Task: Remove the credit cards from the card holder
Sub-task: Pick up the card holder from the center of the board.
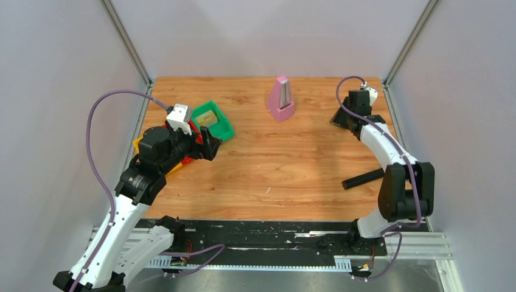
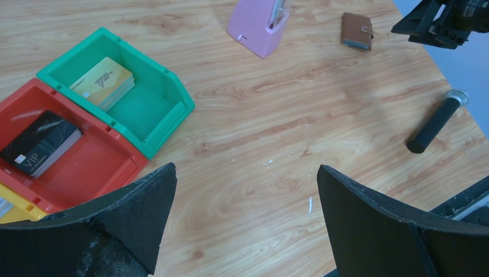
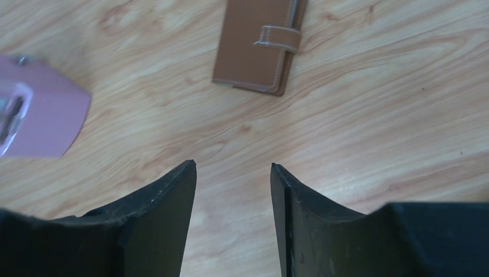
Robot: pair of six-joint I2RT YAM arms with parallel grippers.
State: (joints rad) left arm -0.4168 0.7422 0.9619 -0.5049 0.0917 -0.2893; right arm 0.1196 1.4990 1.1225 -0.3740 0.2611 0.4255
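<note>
The card holder (image 3: 259,43) lies closed on the wood, brown side up with its clasp tab fastened, and it also shows in the left wrist view (image 2: 356,30). My right gripper (image 3: 233,167) is half-closed and empty, hovering just short of the holder. In the top view the right gripper (image 1: 341,118) covers the holder. Gold-tan credit cards (image 2: 104,82) lie stacked in the green tray (image 2: 170,130). Dark cards (image 2: 40,142) lie in the red tray (image 2: 92,167). A grey card (image 2: 4,205) peeks from the yellow tray (image 2: 17,214). My left gripper (image 2: 247,179) is open and empty beside the trays.
A pink metronome (image 1: 282,99) stands at the back middle, left of the holder. A black microphone (image 1: 363,179) lies at the right, near the right arm. The trays sit at the table's left edge. Grey walls close in both sides.
</note>
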